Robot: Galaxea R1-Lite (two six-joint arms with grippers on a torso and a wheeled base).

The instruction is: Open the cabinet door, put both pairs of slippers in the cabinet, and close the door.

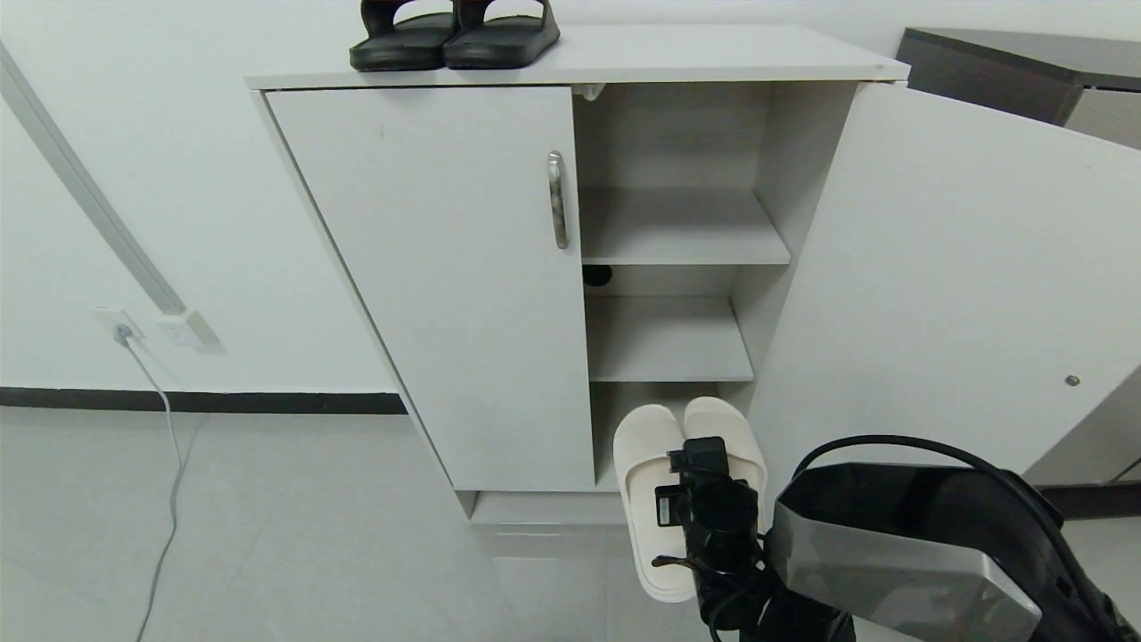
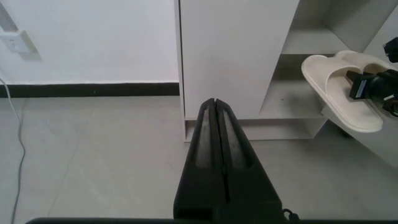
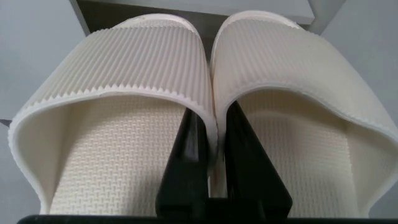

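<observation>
Right wrist view: the right fingers (image 3: 186,162) are clamping the white slippers (image 3: 143,74) by their touching inner straps, toes beyond the fingertips pointing into the open cabinet (image 1: 428,267); the left fingers (image 2: 202,149) are pressing together.

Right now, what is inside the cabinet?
The open right half shows shelves and a small dark thing. The shut left door hides the rest. The white slippers are at the bottom opening.

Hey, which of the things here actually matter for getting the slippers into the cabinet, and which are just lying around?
Part of the job:
- white slippers, clamped in the right gripper
- black slippers on top of the cabinet
- open right door
- closed left door

Just lying about:
- wall socket with its grey cable
- dark unit beyond the cabinet
</observation>
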